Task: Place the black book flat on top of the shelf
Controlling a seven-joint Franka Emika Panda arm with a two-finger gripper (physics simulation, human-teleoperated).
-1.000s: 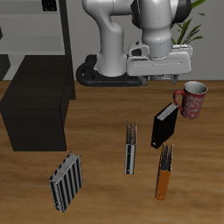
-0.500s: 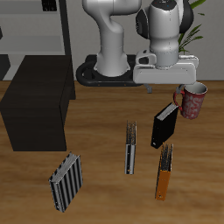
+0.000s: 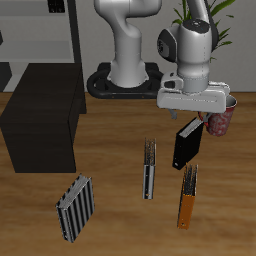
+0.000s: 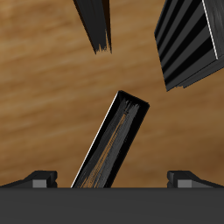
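The black book (image 3: 187,143) stands upright on the table, leaning a little, in front of a red mug. My gripper (image 3: 197,112) hangs open and empty just above and slightly behind it. In the wrist view the black book (image 4: 114,144) shows edge-on between my two spread fingertips (image 4: 39,179), with the gripper (image 4: 112,181) over its near end. The shelf (image 3: 40,125), a low black box with a flat bare top, stands apart at the other side of the table.
A red mug (image 3: 222,120) is partly hidden behind my hand. An orange-brown book (image 3: 188,195) and a thin striped book (image 3: 149,168) stand nearer the front edge. A black-and-white striped book (image 3: 75,207) stands in front of the shelf. A grey shelving unit (image 3: 40,35) is at the back.
My gripper has come down and moved toward the mug, from high over the table's back to just above the black book. The books have not moved.
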